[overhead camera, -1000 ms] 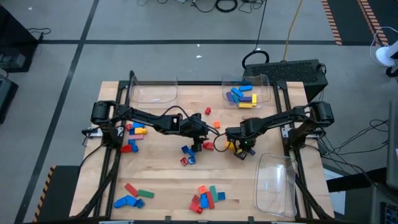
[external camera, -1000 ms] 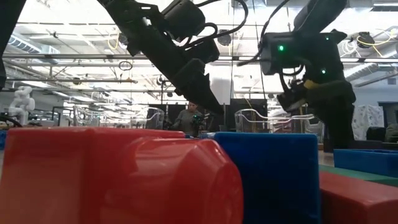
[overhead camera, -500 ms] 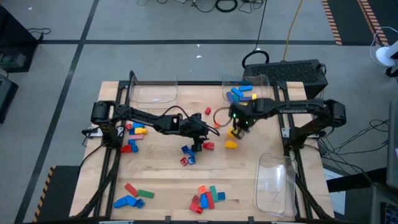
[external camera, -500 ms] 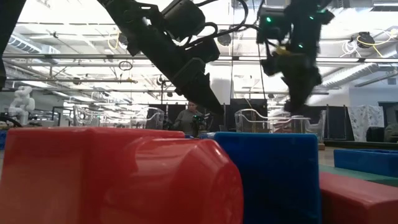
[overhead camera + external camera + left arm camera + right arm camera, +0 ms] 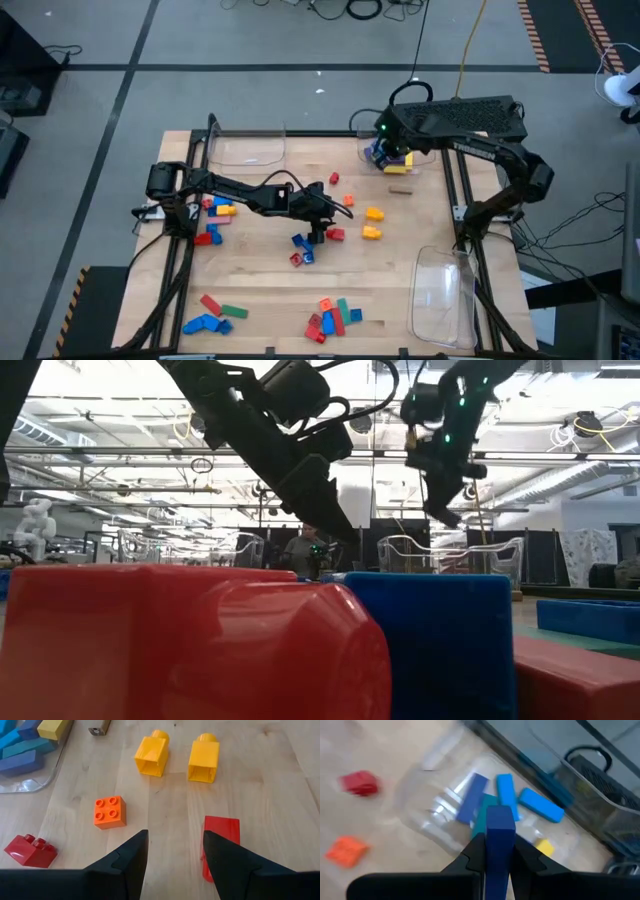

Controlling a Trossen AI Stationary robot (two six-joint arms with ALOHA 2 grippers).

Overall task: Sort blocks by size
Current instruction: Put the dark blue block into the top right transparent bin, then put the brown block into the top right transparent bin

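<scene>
The blocks point(image 5: 325, 317) lie scattered across the wooden table point(image 5: 260, 285), and we go through what we see from the largest thing down. At the far edge we find two clear trays: the far left tray point(image 5: 245, 149) and the far right tray point(image 5: 408, 160), which has long blue, purple and yellow bars in it; a third clear tray point(image 5: 443, 290) sits at the near right corner. The left arm reaches in from the left side toward the middle, and the left gripper point(image 5: 172, 845) hangs low over the wood with its fingers point(image 5: 131, 855) spread apart and nothing between them. Beside one finger in the left wrist view lies a red block point(image 5: 221, 837); beyond it we see two yellow blocks point(image 5: 202, 760) side by side, an orange cube point(image 5: 110, 811) and a small red brick point(image 5: 30, 851). The right arm stretches over the far right tray, and the right gripper point(image 5: 495, 845) is clamped on a dark blue bar point(image 5: 499, 832) held above the bars already in that tray. More blocks lie in groups near the left edge point(image 5: 214, 208), at the near left point(image 5: 212, 315) and at the near middle of the table.
</scene>
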